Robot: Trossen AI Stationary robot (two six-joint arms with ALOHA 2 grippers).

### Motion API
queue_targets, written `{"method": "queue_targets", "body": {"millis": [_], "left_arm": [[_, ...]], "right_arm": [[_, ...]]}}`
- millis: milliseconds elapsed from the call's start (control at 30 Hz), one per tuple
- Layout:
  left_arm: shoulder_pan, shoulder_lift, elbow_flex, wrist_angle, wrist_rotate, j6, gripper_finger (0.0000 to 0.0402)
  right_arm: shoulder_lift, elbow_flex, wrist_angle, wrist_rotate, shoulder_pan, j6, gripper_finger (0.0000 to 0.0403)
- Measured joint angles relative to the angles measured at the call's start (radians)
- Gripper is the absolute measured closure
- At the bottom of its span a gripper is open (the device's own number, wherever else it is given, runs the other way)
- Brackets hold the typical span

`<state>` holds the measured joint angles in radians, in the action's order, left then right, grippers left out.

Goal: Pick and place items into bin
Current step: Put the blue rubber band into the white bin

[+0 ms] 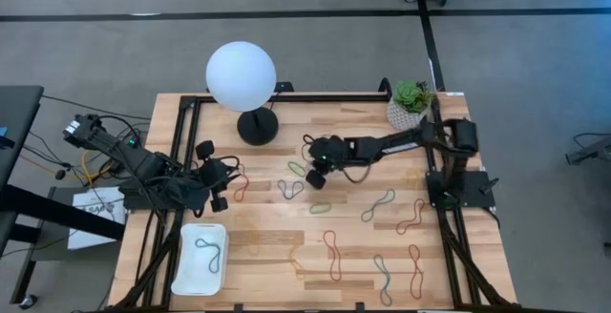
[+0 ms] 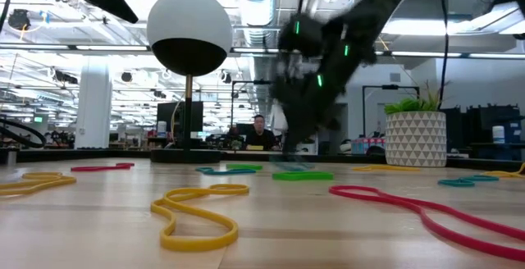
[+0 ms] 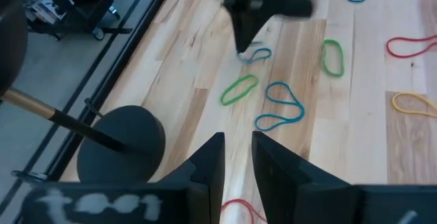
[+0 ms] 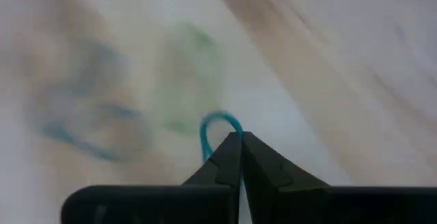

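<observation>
Thin rubber bands in red (image 1: 334,254), green (image 1: 319,207), blue-grey (image 1: 378,204) and yellow lie scattered flat over the wooden table. The white bin (image 1: 185,277) sits at the near left, with one blue-grey band (image 1: 212,252) lying in it. My right gripper (image 1: 317,172) reaches over the table's middle and is shut on a blue band (image 4: 218,123). My left gripper (image 1: 227,175) hovers left of it, above the table beyond the bin. Its fingers (image 3: 237,157) are a narrow gap apart and hold nothing. My right gripper pinches the blue band between its two fingertips (image 4: 229,152), coming from above and pointing down. A small loop of the band (image 4: 220,120) arches out past the tips. In the left wrist view the band (image 3: 257,53) hangs beside the fingertips; whether its lower end touches the table, I cannot tell.
A white globe lamp (image 1: 241,74) on a black base (image 1: 258,125) stands at the far side between the arms. A potted plant (image 1: 409,105) stands at the far right corner. A green band (image 3: 239,89) and a blue band (image 3: 280,108) lie between the two grippers.
</observation>
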<state>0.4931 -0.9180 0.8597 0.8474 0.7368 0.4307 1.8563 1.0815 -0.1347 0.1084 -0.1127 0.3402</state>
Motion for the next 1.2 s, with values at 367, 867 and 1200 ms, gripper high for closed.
{"method": "queue_targets", "body": {"millis": [367, 867, 1200], "left_arm": [[0.0, -0.001, -0.037, -0.203, 0.005, -0.118, 0.0335], [-0.005, -0.001, -0.06, -0.368, -0.002, -0.24, 0.0335], [-0.146, -0.119, -0.06, -0.573, -0.135, -0.429, 0.029]], "right_arm": [[-0.066, 0.002, 0.49, 0.008, 0.165, -0.06, 0.0402], [-0.067, 0.027, 0.608, 0.013, 0.165, -0.062, 0.0402], [-0.067, 0.027, 0.614, 0.012, 0.161, -0.063, 0.0402]]}}
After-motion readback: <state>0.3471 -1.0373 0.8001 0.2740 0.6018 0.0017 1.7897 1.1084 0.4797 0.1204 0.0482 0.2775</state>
